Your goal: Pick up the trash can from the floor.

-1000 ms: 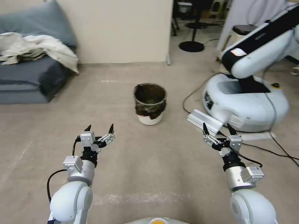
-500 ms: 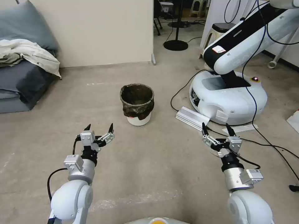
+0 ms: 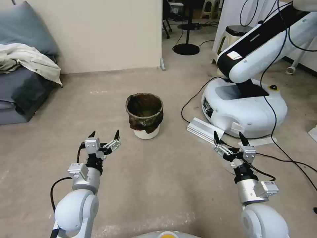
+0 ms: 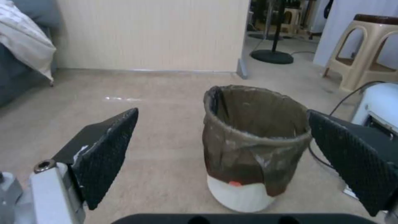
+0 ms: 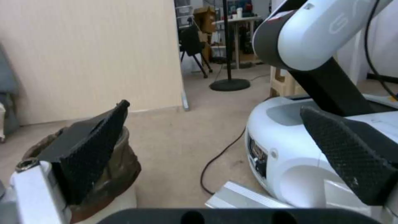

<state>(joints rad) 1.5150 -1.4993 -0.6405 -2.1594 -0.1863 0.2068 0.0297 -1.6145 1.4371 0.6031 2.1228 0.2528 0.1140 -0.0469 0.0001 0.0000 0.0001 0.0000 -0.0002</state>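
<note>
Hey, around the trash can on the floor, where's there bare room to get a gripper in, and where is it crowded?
Bare floor lies between the trash can and both open grippers, left gripper and right gripper, and toward the sofa. Crowded on the right: cable, metal bar, another robot's base.

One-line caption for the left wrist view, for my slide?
Left gripper, fingers open, faces the bag-lined trash can standing upright on the floor.

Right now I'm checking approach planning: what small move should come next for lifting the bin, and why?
Probably ease the left gripper forward toward the small round white plastic trash can with its dark bag. Its jaws are open, the can stands upright on the beige concrete floor ahead, untouched, roughly framed between them. The right gripper hangs open farther right.
</note>
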